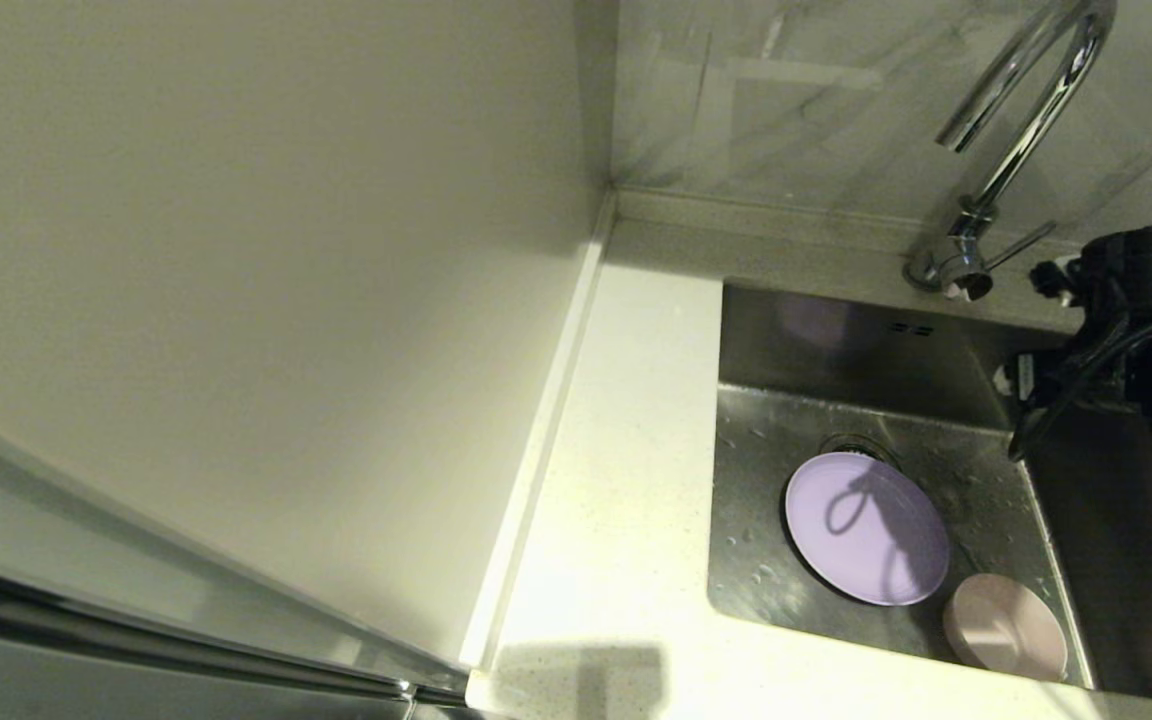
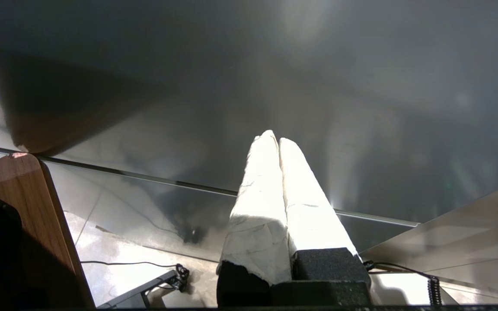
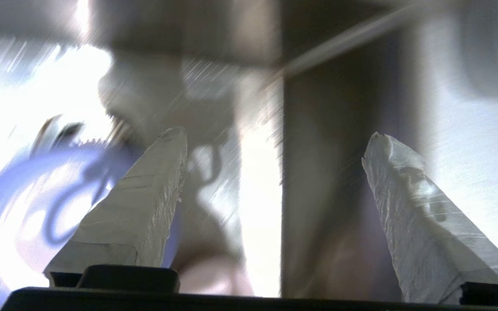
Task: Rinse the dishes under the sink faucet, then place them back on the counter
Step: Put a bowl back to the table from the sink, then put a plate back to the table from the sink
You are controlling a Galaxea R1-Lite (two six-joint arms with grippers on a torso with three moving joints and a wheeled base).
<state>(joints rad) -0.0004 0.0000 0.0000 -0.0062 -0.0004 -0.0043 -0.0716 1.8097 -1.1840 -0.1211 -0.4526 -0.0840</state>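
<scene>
Two dishes show in the sink point(image 1: 766, 420): the lavender plate point(image 1: 866, 527) flat on the wet floor near the drain, and the pink bowl point(image 1: 1004, 626) just beside it at the near right corner. I see no mug in any view. Tabletop point(image 1: 626, 480) left of the sink carries no dish. No water runs from the faucet point(image 1: 1021, 110). My read: the return to the tabletop is not begun; rinse status I cannot tell, though droplets lie on the steel.

Right tool point(image 3: 275, 172) hangs over the right part of the sink, fingers spread wide, holding and touching nothing. Left tool point(image 2: 277, 142) is parked away from the sink, fingers pressed together, empty.
</scene>
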